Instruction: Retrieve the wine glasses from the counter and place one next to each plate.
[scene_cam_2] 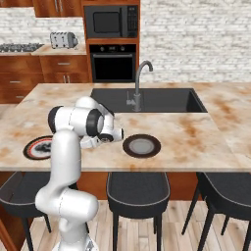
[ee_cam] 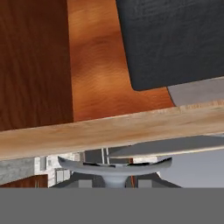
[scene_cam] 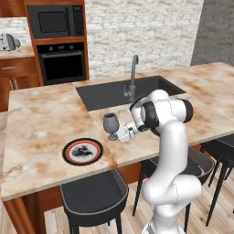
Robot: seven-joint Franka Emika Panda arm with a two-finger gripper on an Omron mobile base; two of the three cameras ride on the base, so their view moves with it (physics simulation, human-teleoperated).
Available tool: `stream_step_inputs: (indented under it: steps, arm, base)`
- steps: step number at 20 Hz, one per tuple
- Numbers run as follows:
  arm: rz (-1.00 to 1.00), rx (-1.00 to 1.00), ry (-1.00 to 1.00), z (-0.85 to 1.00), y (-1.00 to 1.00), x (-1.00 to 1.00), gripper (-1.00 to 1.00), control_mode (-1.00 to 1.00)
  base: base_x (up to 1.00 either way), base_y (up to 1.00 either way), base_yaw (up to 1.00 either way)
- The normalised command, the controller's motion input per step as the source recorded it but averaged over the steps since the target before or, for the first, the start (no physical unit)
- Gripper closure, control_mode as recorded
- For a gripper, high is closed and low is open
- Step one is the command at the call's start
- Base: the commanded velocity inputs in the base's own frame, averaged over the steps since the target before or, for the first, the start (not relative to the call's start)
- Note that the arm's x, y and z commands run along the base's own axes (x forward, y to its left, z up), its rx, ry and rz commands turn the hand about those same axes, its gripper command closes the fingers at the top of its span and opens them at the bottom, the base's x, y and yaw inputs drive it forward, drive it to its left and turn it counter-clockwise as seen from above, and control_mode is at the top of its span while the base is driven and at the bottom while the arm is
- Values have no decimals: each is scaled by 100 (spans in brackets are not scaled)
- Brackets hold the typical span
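Standing beside red-ringed plate [scene_cam: 82, 151] (upright): wine glass [scene_cam: 111, 125].

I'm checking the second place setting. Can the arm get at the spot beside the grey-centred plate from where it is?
Probably yes. The grey-centred plate lies on the island top just beside the gripper, with bare stone around it. The gripper is by the wine glass now, near the red-ringed plate.

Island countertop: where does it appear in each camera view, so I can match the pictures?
Left base view: island countertop spans the middle, left to right.
Right base view: wide band across the centre.
Hand view: its pale edge slants across the middle.
Shared landmark: a dark stool seat by its front edge.
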Motion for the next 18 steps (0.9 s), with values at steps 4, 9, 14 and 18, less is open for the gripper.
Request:
stream_step_inputs:
  steps: [4,9,14,18]
  arm:
    - [0,4,0,2,-21,-1,-100,-100]
    - [0,7,0,0,-69,-34,-100,-100]
    - [4,1,-4,0,-96,-55,-100,-100]
    - [9,12,-14,53,-86,-41,-100,-100]
  base:
    - [0,0,0]
    - [0,0,0]
    - [0,0,0]
    - [0,0,0]
